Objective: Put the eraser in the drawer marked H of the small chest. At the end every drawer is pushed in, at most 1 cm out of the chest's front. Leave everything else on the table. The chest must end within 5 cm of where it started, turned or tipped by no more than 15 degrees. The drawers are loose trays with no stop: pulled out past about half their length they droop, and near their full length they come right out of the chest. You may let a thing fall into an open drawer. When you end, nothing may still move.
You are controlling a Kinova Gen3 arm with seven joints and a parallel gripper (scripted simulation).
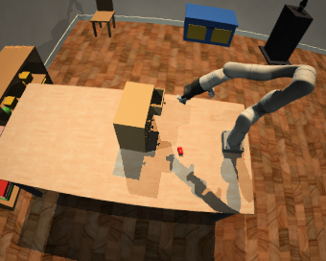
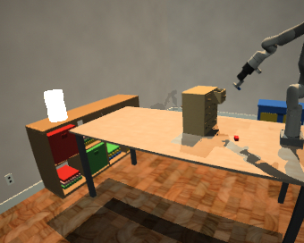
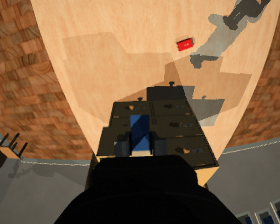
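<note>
With the claw (image 1: 181, 100) (image 2: 237, 85) (image 3: 140, 139) above the upper part of the table (image 1: 72, 120) (image 2: 121, 125) (image 3: 125, 30) in the top view, a gap shows between it and the open drawer (image 1: 157, 101) (image 2: 221, 95) projecting from the right side of the chest (image 1: 136, 103) (image 2: 194, 112) (image 3: 192, 132). The chest is upright, well in from the table's left and right edges in that view; a broad stretch of wood lies to its left, a narrower one between it and the arm's base (image 1: 225, 148) (image 2: 283, 139). Wrist view: claw closed on the blue eraser (image 3: 140, 131), one finger either side, pale end toward the bottom of the frame. The top view does not resolve this grip; the exterior view gives only a speck of blue at the tip, but does show the claw raised above the drawer's level. Drawer letters illegible in all three; the open drawer is at the top of the chest. Surface: pale wood, crossed by shadows of chest and arm; a small red object (image 1: 180, 151) (image 2: 236, 138) (image 3: 185, 44) lies apart from the chest, right of it in the top view. Room: patterned wood floor, grey walls, a shelf unit (image 1: 16, 59) (image 2: 89, 111) at left, a blue cabinet (image 1: 211, 15) (image 2: 273, 104) beyond the table; a white lamp (image 2: 55, 105) appears in the exterior view only.
</note>
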